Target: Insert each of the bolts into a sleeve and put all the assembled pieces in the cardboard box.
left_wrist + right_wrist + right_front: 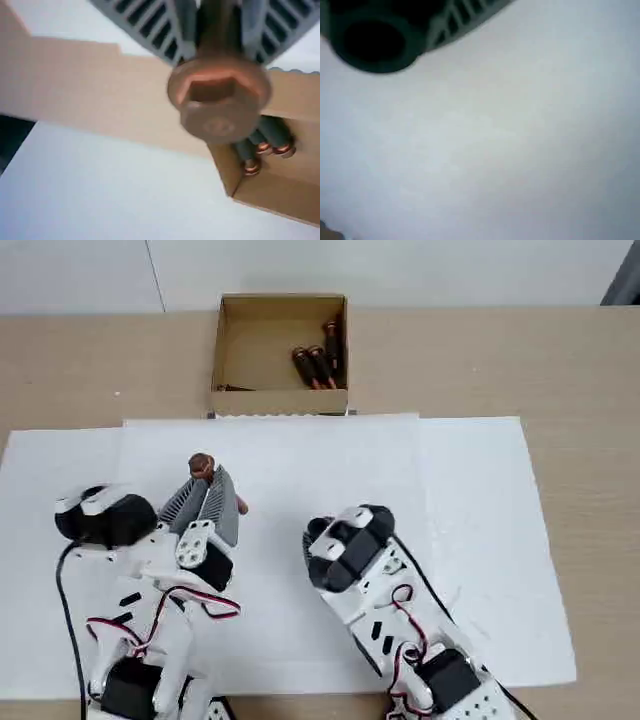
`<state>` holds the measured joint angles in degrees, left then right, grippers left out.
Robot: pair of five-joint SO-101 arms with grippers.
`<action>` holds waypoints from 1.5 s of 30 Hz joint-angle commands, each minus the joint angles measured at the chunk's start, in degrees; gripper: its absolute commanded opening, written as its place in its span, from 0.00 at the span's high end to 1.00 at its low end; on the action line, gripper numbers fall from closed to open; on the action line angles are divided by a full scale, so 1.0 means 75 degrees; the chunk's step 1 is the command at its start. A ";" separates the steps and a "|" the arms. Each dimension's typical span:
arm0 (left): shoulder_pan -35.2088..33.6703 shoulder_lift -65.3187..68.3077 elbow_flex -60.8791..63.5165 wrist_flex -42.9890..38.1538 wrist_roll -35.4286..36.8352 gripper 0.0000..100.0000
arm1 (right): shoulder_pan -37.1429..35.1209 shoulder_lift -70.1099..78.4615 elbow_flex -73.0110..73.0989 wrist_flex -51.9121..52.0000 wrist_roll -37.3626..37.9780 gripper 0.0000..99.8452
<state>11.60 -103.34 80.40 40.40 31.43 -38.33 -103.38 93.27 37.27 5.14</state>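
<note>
My left gripper (pixel 207 487) is shut on a copper bolt (pixel 201 465), held over the white paper in front of the cardboard box (pixel 280 400). In the left wrist view the bolt's hex head (pixel 217 102) sits just past the grey fingers (pixel 145 20), facing the camera. Several assembled pieces (pixel 318 360) lie in the box's right part; their copper ends (pixel 265 148) show inside it. My right gripper (pixel 345 540) rests low over the paper at centre. The right wrist view has a black hollow sleeve (pixel 372 42) against a ribbed grey finger (pixel 460 17).
White paper sheets (pixel 460 500) cover the table's near half. Bare wooden table (pixel 500 360) lies around the box and to the right. Red and black cables run along both arm bodies near the front edge.
</note>
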 commanded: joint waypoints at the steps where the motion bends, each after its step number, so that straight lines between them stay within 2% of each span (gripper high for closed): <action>1: 0.0445 -0.0105 -0.0006 -0.0305 0.0246 0.99 | -0.0240 -0.0053 0.0211 -0.0662 0.0188 1.00; 8: 0.1395 -0.0105 0.0006 -0.0316 0.0445 0.99 | -0.0604 -0.0053 0.0410 -0.1084 0.0258 1.00; 15: 0.1676 -0.0105 0.0018 -0.0293 0.0516 0.99 | -0.0639 -0.0053 0.0399 -0.1096 0.0563 1.00; 31: 0.2086 -0.0105 0.0779 -0.0504 0.0516 0.99 | -0.0615 -0.0053 -0.0070 -0.1061 0.0574 1.00; 37: 0.2966 -0.0105 0.0651 0.0598 0.0422 0.99 | -0.0592 -0.0053 -0.0070 -0.1037 0.0574 1.00; 41: 0.3177 -0.0105 0.0416 0.1325 -0.0094 0.99 | -0.0592 -0.0053 -0.0070 -0.1037 0.0586 1.00; 45: 0.3200 -0.0105 0.0404 0.1758 -0.0164 0.99 | -0.0592 -0.0053 -0.0070 -0.1073 0.0586 1.00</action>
<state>32.70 -103.52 85.49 51.12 30.64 -42.99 -103.12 95.38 30.95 9.01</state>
